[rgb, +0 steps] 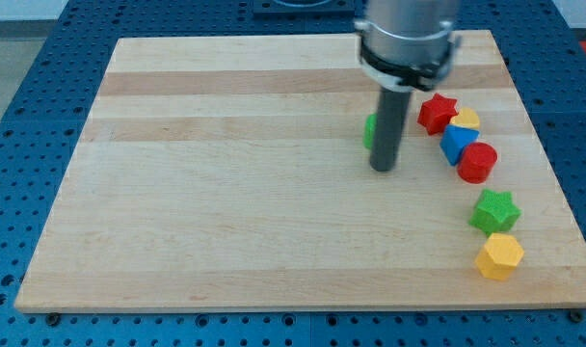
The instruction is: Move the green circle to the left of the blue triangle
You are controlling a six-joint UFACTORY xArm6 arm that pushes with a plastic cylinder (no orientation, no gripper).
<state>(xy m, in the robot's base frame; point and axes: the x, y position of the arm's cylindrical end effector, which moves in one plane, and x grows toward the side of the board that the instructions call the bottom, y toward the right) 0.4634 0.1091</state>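
The green circle (369, 131) lies right of the board's middle, mostly hidden behind my rod; only its left edge shows. My tip (383, 169) rests on the board just below and right of the green circle. The blue triangle (455, 144) lies to the right of both, wedged among other blocks, about a rod's width and more from the tip.
A red star (436, 111) and a small yellow block (466, 118) sit above the blue triangle, a red cylinder (478, 162) below it. A green star (493, 210) and a yellow hexagon (499, 255) lie lower right. The wooden board (226, 193) sits on a blue pegboard.
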